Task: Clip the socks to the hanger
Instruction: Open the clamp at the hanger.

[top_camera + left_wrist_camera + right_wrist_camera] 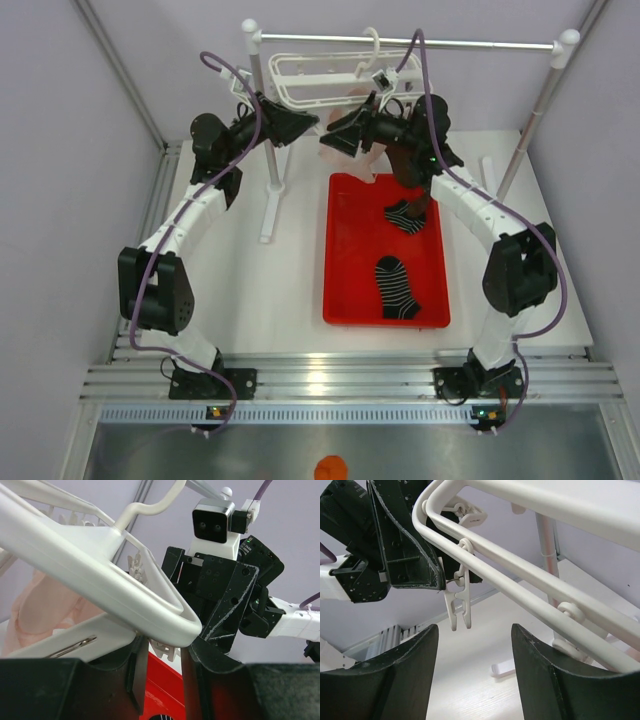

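1. Just above the left tool [312, 122] [162, 665] hangs the hanger [320, 100] [100, 575] [530, 575], a white frame. Its rounded corner sits right over that tool's two fingers.
2. The left tool's fingers stand close together with a narrow gap. A peg [162, 651] from the hanger dangles in that gap. I cannot tell whether the fingers pinch it or only flank it.
3. The right tool [330, 138] [474, 630] faces the left tool from the other side of the hanger, tips close to tips. Its fingers are spread wide and hold nothing. The hanger's rails run above them.
4. From the right wrist, the peg [458, 605] hangs off a rail just at the left tool's fingertip, above and ahead of the right tool's gap.
5. Below and behind the right tool, toward its base, two black striped socks [408, 215] [397, 287] lie apart in a red tray [340, 300]. One lies near the far end and one nearer the bases.
6. A brown sock [405, 160] shows under the right arm, just behind the right tool. What holds it cannot be made out.
7. A pink cloth [350, 150] [40, 610] hangs just beyond the right tool, under the hanger.
8. The hanger's hook rides on the bar of a stand [450, 43], above and beyond both tools.
9. The tray and the stand's feet rest on the white surface [280, 280].
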### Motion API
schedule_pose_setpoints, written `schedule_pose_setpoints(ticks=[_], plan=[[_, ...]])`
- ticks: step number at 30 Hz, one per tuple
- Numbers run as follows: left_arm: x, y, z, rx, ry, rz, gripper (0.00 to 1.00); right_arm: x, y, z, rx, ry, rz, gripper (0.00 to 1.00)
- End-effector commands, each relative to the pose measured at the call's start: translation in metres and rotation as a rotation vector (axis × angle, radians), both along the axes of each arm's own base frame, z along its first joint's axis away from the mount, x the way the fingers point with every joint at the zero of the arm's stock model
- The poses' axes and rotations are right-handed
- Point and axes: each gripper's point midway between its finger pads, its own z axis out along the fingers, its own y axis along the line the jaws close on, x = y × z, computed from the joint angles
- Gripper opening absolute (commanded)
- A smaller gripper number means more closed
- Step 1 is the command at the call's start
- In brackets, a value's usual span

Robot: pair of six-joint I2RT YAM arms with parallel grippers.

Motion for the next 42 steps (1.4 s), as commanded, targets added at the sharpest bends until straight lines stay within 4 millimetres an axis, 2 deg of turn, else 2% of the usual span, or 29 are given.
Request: schedule_pose_setpoints(ticks=[1,5,7,11,14,15,17,19,20,22,26,28,36,42], plan=[[-0.012,-0.003,0.016,0.001,-0.06,-0.035,0.0,0.0,0.002,0.033,0.042,-0.102,-0.028,0.59],[-0.014,-0.005,0.017,0.003,-0.064,-0.046,0.0,0.002,0.005,0.033,0.03,-0.112,-0.036,0.54],[-0.014,-0.006,0.016,0.006,-0.062,-0.051,0.0,0.004,0.006,0.034,0.032,-0.115,-0.043,0.45],[-0.016,-0.006,0.016,0.008,-0.063,-0.056,0.0,0.008,0.007,0.034,0.03,-0.103,-0.049,0.35],[-0.016,-0.006,0.016,0.007,-0.063,-0.055,0.0,0.008,0.007,0.033,0.029,-0.106,-0.047,0.21],[-0.016,-0.006,0.017,0.007,-0.063,-0.054,0.0,0.008,0.008,0.033,0.028,-0.105,-0.044,0.1],[-0.015,-0.004,0.019,0.002,-0.064,-0.041,0.08,0.007,0.007,0.032,0.025,-0.107,-0.04,0.0],[-0.014,-0.003,0.02,-0.003,-0.058,-0.028,0.14,0.004,0.006,0.03,0.022,-0.106,-0.036,0.0],[-0.012,-0.001,0.021,-0.009,-0.055,-0.015,0.24,0.004,0.006,0.03,0.024,-0.105,-0.034,0.0],[-0.011,0.002,0.022,-0.014,-0.052,-0.007,0.26,0.002,0.004,0.029,0.027,-0.107,-0.028,0.0],[-0.007,0.01,0.027,-0.037,-0.047,0.034,0.41,-0.001,0.003,0.029,0.033,-0.098,-0.018,0.0],[-0.005,0.013,0.031,-0.046,-0.048,0.047,0.45,-0.001,0.002,0.028,0.036,-0.092,-0.017,0.0],[-0.003,0.019,0.035,-0.064,-0.056,0.081,0.47,-0.002,0.0,0.026,0.041,-0.078,-0.011,0.0],[-0.005,0.017,0.032,-0.06,-0.054,0.06,0.43,-0.004,0.001,0.026,0.043,-0.073,-0.002,0.0]])
